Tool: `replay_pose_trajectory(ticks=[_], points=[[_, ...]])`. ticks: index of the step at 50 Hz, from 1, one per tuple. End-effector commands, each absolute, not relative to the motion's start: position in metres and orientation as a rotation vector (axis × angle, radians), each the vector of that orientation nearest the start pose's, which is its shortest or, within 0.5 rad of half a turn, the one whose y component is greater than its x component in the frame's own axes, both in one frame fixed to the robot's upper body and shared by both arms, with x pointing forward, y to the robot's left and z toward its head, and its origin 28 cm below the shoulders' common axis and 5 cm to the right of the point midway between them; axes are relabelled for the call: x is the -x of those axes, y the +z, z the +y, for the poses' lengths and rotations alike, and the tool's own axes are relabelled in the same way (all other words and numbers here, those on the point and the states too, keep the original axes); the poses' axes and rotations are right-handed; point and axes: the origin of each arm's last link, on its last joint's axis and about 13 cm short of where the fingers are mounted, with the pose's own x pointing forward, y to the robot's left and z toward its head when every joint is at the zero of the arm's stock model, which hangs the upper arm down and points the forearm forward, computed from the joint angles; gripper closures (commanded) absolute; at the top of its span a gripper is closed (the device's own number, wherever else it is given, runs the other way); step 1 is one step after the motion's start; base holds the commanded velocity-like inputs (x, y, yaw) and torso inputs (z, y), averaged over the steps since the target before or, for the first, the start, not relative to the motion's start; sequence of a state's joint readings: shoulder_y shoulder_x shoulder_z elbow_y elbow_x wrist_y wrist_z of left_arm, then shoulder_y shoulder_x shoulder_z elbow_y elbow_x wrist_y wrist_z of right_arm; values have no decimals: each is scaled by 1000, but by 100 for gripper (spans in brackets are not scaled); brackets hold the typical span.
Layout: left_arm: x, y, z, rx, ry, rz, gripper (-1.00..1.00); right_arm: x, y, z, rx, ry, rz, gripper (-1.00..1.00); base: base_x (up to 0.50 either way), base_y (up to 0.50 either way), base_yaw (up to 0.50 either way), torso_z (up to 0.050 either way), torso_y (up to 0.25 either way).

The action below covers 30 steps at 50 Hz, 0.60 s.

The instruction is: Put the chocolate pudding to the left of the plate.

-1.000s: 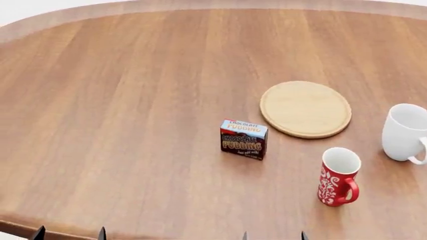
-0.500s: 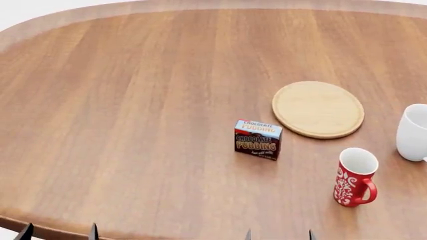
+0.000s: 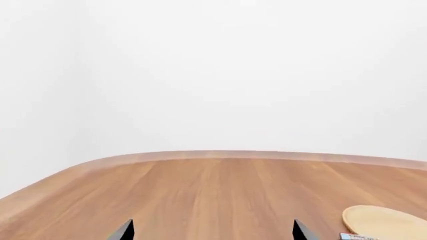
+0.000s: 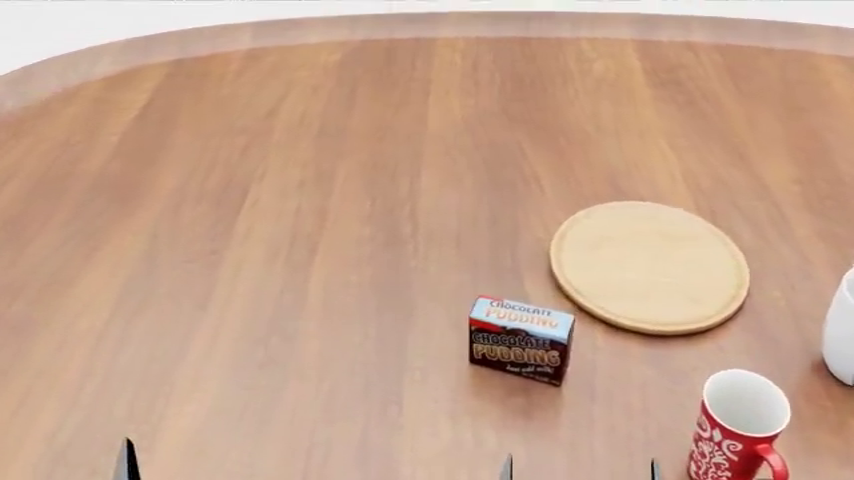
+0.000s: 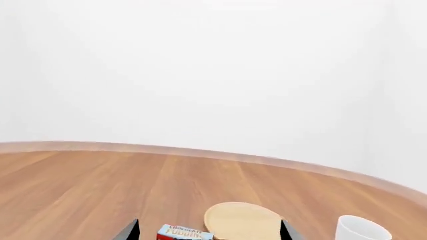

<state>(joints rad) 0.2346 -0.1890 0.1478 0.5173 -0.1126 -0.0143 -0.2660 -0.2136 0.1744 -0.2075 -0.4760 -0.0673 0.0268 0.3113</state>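
The chocolate pudding box (image 4: 521, 339) stands upright on the table, dark brown front with a light blue top, just in front of and left of the round tan plate (image 4: 650, 265). It also shows in the right wrist view (image 5: 185, 233), with the plate (image 5: 243, 220) behind it. The plate's edge (image 3: 385, 222) shows in the left wrist view. My right gripper (image 4: 581, 470) is open and empty, near the table's front edge, its tips well short of the box. My left gripper (image 3: 211, 231) is open and empty, far left of the box.
A red patterned mug (image 4: 737, 427) stands at the front right. A white mug (image 4: 841, 328) is at the right edge, also in the right wrist view (image 5: 361, 231). The round wooden table (image 4: 267, 220) stretches left and back.
The view has shifted forward and left: box, plate and mugs have slid down the head view, and the white mug is nearly out at the right. Nothing on the table has moved.
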Motion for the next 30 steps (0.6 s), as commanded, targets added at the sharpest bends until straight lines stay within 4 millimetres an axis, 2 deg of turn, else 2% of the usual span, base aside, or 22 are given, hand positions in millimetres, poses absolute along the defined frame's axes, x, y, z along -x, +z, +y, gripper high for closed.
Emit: replay_pose_trajectory(ticks=[1,19,30], points=[[-153,80,203,20,42,-256,-100,-158,71,-86,128,-61,-248,-100,445,0,0,0,0],[-154,79,204,24,56,-252,-100,-155,71,-84,128,-63,-269,-100,445,0,0,0,0],[-154,79,205,25,57,-254,-100,-156,71,-84,129,-56,-263,-100,331,0,0,0,0]])
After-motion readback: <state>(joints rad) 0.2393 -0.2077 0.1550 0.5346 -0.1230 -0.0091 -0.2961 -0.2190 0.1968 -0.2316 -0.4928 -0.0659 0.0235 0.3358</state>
